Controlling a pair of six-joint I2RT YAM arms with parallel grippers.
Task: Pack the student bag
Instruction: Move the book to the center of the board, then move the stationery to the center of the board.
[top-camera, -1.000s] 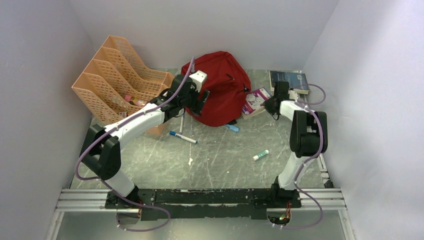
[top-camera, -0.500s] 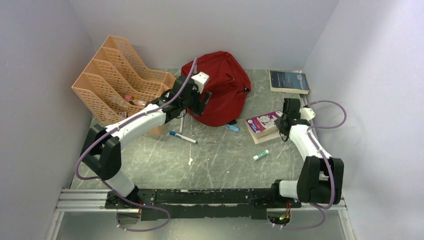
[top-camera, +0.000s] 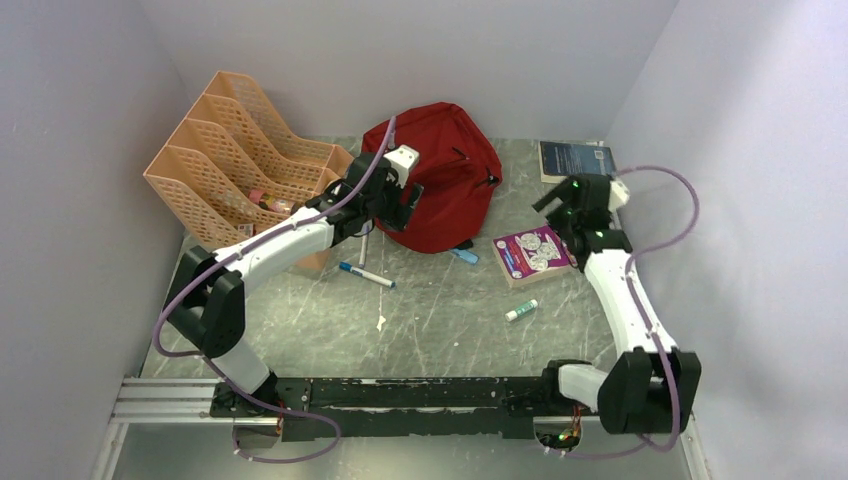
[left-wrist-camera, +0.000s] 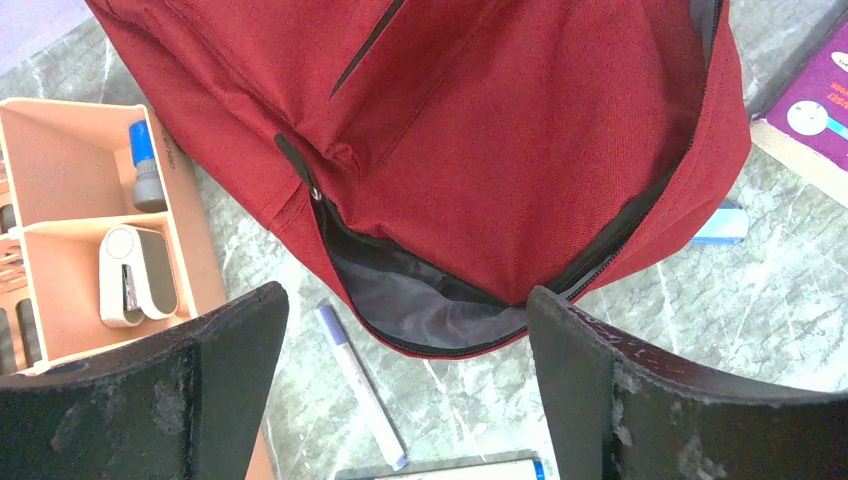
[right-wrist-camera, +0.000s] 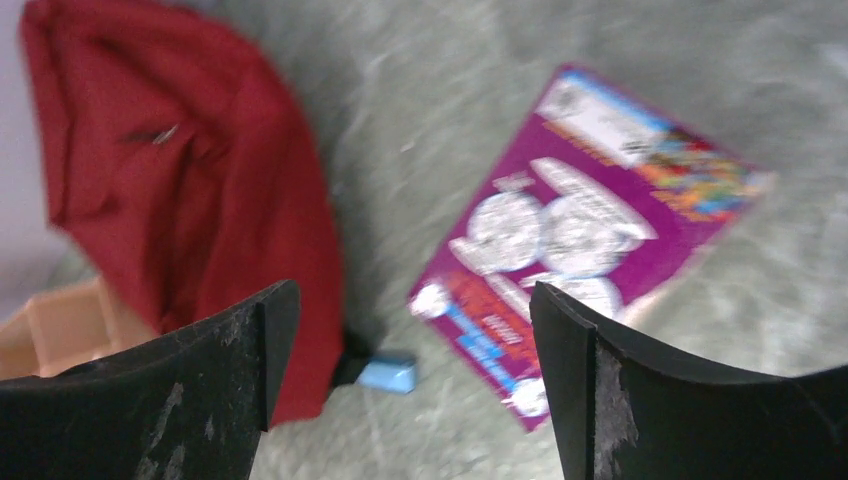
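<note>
The student bag (top-camera: 445, 175) is lying on the table (top-camera: 440, 310) with its zipper mouth (left-wrist-camera: 430, 305) gaping for packing, the left gripper (top-camera: 398, 202) is hanging open-jawed right at that mouth, and the right gripper (top-camera: 572, 203) is hovering open and empty above the purple book (top-camera: 535, 252) beside the bag.

The dark-red fabric backpack (left-wrist-camera: 520, 150) is matt, coarse-woven cloth, with a smoother grey lining (left-wrist-camera: 420, 300). The marbled grey surface (top-camera: 440, 310) looks smooth and faintly shiny. The orange latticed file rack (top-camera: 230, 150) is matt plastic. The purple book (top-camera: 535, 252) has a glossy paper cover.
</note>
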